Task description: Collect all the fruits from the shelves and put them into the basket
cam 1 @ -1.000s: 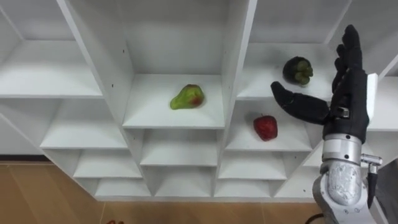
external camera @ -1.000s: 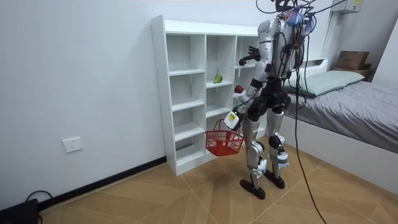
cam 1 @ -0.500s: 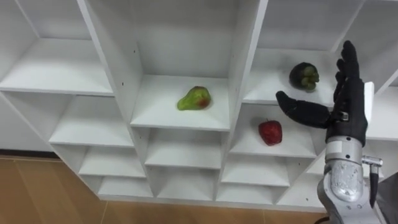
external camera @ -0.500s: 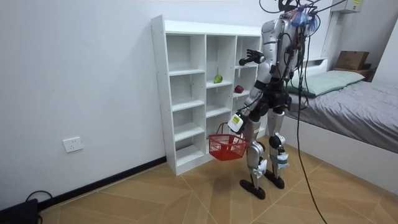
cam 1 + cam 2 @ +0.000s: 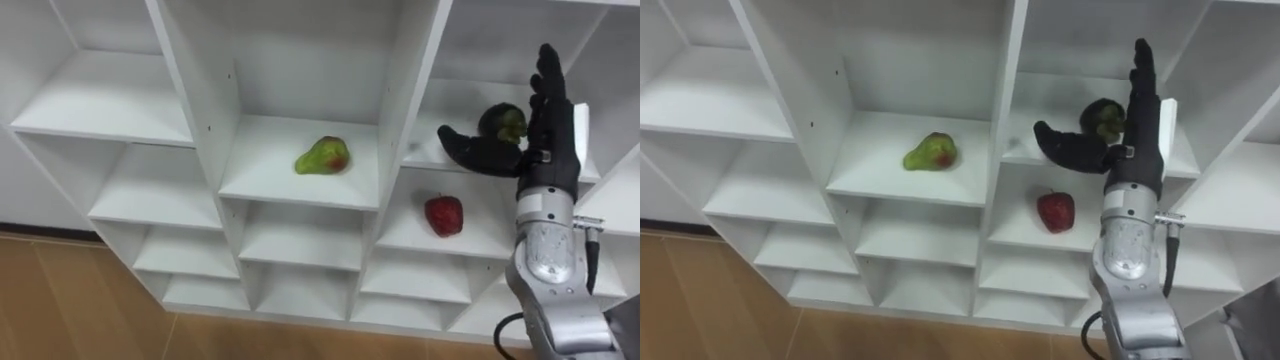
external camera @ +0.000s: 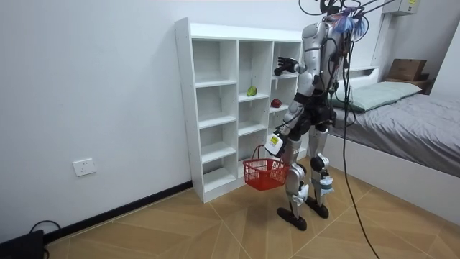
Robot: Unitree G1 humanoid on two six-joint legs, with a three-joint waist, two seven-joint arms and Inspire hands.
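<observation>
1. Left eye view: right hand [image 5: 548, 150] was spread flat, holding nothing, just before knobbly dark round fruit [image 5: 503, 121].
2. Glossy red fruit [image 5: 444, 215] sat below it, green pear [image 5: 323, 156] to its left.
3. Left hand [image 6: 278, 137] gripped red mesh basket [image 6: 266, 175].

- Both eye views sit on the head, looking down, close up on the closet [image 5: 200, 100] shelves, sharing pretty much the same patch.
- Room view hangs well back, side-on, catching the whole closet and the robot.

The right arm reaches forward and up, the right hand [image 5: 551, 142] flat, fingers pointing forward, thumb spread leftward. The left arm hangs low, the left hand [image 6: 276, 139] curled round the handle of the red plastic basket [image 6: 266, 175].
</observation>
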